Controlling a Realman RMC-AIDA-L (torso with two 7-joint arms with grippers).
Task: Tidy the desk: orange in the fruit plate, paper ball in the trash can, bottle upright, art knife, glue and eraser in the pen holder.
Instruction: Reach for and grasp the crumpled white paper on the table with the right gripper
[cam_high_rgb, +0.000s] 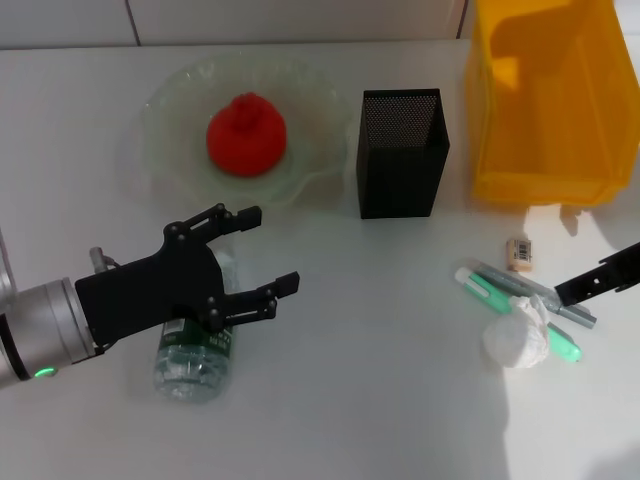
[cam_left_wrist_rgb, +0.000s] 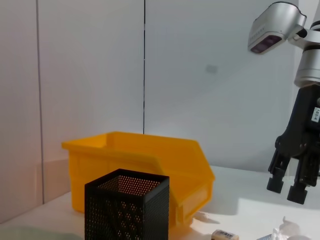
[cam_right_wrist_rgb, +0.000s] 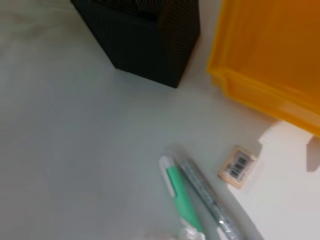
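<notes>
Spreading wide, the left gripper (cam_high_rgb: 255, 262) hung with its fingers apart over the bottle (cam_high_rgb: 196, 350), which lay on its side on the table (cam_high_rgb: 380, 400). A grab on that round body could have sent it rolling or let it slip while being stood up. Across the desk, the right gripper (cam_left_wrist_rgb: 287, 186) hovered above the paper ball (cam_high_rgb: 516, 335), its fingers wide apart. Glue (cam_high_rgb: 520, 316) and art knife (cam_high_rgb: 545, 297) lay right against that ball, so a careless pinch might have dragged them along. Orange (cam_high_rgb: 246, 134) sat in the fruit plate (cam_high_rgb: 165, 130) already.
</notes>
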